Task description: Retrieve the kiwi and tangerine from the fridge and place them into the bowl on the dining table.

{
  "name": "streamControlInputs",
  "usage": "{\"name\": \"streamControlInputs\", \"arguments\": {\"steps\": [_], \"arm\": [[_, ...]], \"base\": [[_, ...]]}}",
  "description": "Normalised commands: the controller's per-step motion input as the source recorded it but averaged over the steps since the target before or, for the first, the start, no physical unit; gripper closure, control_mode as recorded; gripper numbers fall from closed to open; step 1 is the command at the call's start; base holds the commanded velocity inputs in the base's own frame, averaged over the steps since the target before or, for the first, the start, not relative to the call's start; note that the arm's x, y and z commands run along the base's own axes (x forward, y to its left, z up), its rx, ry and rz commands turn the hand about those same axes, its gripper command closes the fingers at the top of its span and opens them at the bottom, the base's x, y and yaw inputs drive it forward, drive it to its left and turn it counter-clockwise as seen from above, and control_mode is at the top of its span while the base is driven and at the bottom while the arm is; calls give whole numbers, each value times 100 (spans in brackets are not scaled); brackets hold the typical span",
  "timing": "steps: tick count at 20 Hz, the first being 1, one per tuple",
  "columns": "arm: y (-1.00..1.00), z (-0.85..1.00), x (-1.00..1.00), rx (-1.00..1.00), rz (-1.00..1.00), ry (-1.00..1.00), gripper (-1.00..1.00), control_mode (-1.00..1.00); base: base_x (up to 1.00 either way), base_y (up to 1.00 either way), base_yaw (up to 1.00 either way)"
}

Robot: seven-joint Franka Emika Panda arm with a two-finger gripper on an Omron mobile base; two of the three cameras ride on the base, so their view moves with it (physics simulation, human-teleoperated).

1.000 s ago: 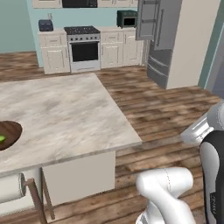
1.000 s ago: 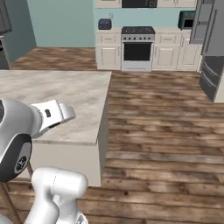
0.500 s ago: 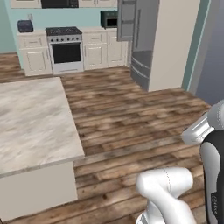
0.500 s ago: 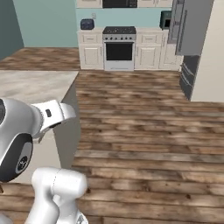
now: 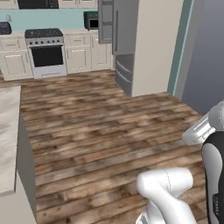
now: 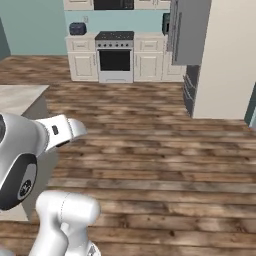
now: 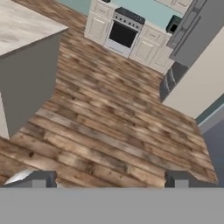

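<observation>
The fridge (image 5: 119, 40) stands tall and grey at the far side of the wood floor, set against a beige side panel; it also appears as the fridge (image 6: 189, 35) and the fridge (image 7: 191, 31). A corner of the dining table (image 5: 7, 131) with its beige stone top sits at the left edge, seen too as the dining table (image 6: 21, 96) and the dining table (image 7: 22, 27). My gripper (image 7: 110, 179) is open over the floor with nothing between its fingertips. The kiwi, the tangerine and the bowl are out of view.
A steel stove (image 5: 46, 51) with cream cabinets (image 5: 85, 54) lines the back wall, with a microwave (image 5: 90, 20) next to the fridge and a toaster (image 6: 77, 29) on the counter. Bare wood floor (image 5: 100, 127) stretches between the table and the fridge.
The whole picture has shifted: the base has moved, so the table and its bowl have slid off to the left and the fridge has come closer. The gripper has stayed open.
</observation>
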Motion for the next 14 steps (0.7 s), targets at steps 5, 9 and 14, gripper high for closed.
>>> {"name": "streamControlInputs", "arguments": {"steps": [5, 9, 14], "arm": [[0, 0, 0, 0, 0, 0, -100, 100], [0, 0, 0, 0, 0, 0, -100, 100], [0, 0, 0, 0, 0, 0, -100, 100]], "base": [[100, -47, -1], [100, -3, 0], [100, 15, -6]]}}
